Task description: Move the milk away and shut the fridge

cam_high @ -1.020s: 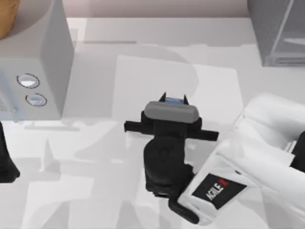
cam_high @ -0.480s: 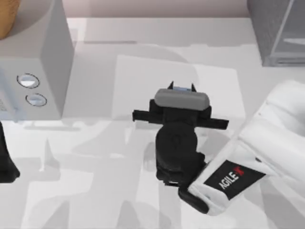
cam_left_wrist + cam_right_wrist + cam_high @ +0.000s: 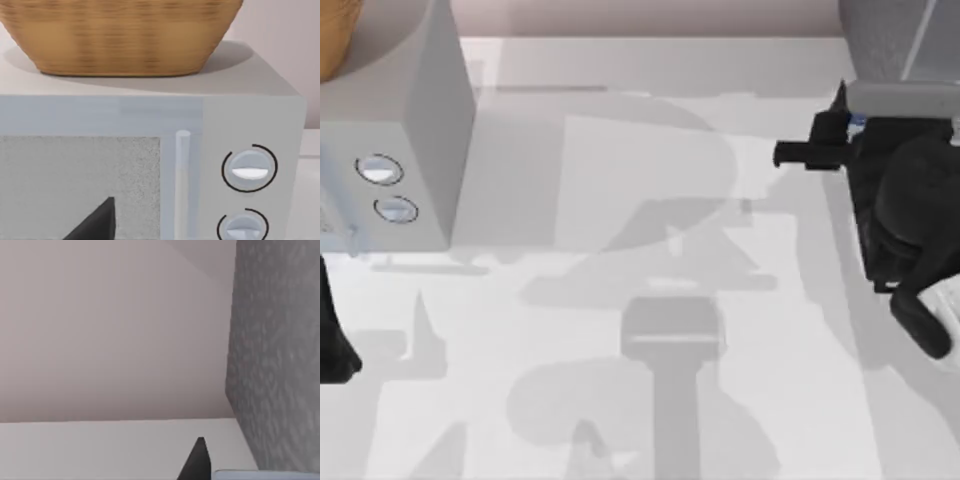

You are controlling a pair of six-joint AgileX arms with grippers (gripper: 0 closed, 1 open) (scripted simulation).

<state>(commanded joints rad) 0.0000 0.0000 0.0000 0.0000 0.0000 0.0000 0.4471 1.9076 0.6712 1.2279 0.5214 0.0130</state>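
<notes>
Right end effector (image 3: 848,112) is hovering at the frame's upper right beside the fridge (image 3: 890,40), apparently clamping the milk (image 3: 858,121).

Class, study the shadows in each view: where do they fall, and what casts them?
Top view: a soft arm-shaped shadow crosses the table, far from the right gripper beside the fridge. Left wrist view: the basket shades the light grey box on top. Right wrist view: a diagonal-edged shadow falls on the wall beside the fridge.
</notes>
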